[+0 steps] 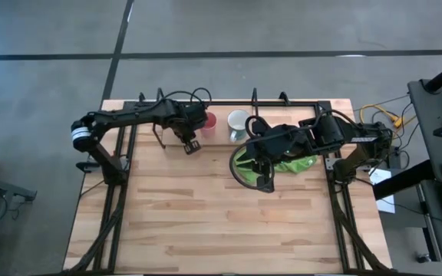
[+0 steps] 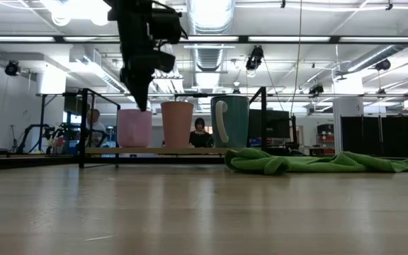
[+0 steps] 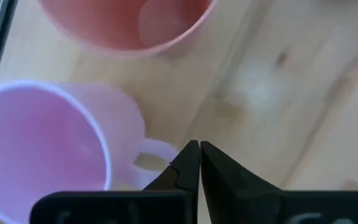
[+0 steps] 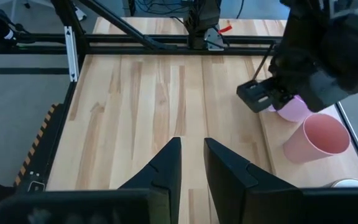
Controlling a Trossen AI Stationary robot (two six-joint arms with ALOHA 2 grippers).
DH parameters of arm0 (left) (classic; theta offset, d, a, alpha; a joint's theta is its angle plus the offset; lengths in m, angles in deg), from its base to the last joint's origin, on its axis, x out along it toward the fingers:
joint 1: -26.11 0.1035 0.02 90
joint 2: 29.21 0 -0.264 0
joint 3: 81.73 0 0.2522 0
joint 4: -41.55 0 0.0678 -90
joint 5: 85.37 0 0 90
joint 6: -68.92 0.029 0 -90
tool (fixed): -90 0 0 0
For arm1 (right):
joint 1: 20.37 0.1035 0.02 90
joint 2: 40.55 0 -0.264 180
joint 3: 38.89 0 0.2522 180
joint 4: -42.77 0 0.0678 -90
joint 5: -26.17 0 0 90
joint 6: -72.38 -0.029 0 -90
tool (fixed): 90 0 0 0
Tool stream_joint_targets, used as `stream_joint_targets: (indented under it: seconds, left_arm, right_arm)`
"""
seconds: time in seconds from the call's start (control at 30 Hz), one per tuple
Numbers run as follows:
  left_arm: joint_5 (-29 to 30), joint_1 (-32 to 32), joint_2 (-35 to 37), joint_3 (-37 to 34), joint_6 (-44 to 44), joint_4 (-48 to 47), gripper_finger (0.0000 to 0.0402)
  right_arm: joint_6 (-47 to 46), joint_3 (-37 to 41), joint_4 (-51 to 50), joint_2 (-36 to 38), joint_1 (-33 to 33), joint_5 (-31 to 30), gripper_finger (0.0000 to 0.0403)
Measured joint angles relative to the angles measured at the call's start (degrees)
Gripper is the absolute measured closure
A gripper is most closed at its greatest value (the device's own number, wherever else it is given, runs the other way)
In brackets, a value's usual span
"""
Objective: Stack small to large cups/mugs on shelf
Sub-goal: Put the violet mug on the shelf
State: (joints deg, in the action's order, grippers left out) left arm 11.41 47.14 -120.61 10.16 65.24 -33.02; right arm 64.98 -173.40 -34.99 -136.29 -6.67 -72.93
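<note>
Three cups stand in a row on the shelf [image 2: 154,151] at the table's far edge: a lilac mug [image 2: 134,127], a red-pink cup [image 2: 177,124] and a teal mug [image 2: 230,120]. My left gripper [image 3: 199,155] is shut and hangs just above the lilac mug [image 3: 42,149], with its tips next to the mug's handle. It also shows in the high view [image 1: 191,146]. My right gripper [image 4: 191,149] is slightly open and empty. It hovers over the near edge of the green cloth [image 1: 286,162], to the right of the table's middle. My left gripper comes from above, pointing down, with its shut fingertips [image 3: 190,155] right beside the lilac mug's handle [image 3: 157,149]. I cannot tell whether they touch it. The mug stands upright on the shelf.
The shelf's thin black rods and upright loops [image 2: 83,127] frame the cups. The green cloth [image 2: 317,163] lies crumpled on the table to the right of the shelf. Bare wooden tabletop [image 1: 206,215] fills the near half. People show in the room behind.
</note>
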Motion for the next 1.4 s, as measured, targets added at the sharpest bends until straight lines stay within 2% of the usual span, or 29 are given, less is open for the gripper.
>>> stream_joint_targets:
  seconds: [0.27, 0.63, 1.1, 1.4]
  left_arm:
    - [4.3, -0.5, -1.4, -1.2, -0.4, 0.8, 0.0402]
    - [5.8, -1.3, -1.3, -2.6, -0.4, 0.0, 0.0402]
    - [6.0, -2.1, -1.3, -2.6, -0.4, -6.3, 0.0401]
    - [8.6, -2.0, -1.3, -2.6, -0.4, -9.9, 0.0401]
  right_arm:
    - [-0.1, 0.0, 0.0, 0.0, 0.0, 0.0, 0.0339]
    - [-0.1, 0.0, 0.0, 0.0, 0.0, 0.0, 0.0339]
    - [-0.1, 0.0, 0.0, 0.0, 0.0, 0.0, 0.0339]
    - [-0.1, 0.0, 0.0, 0.0, 0.0, 0.0, 0.0339]
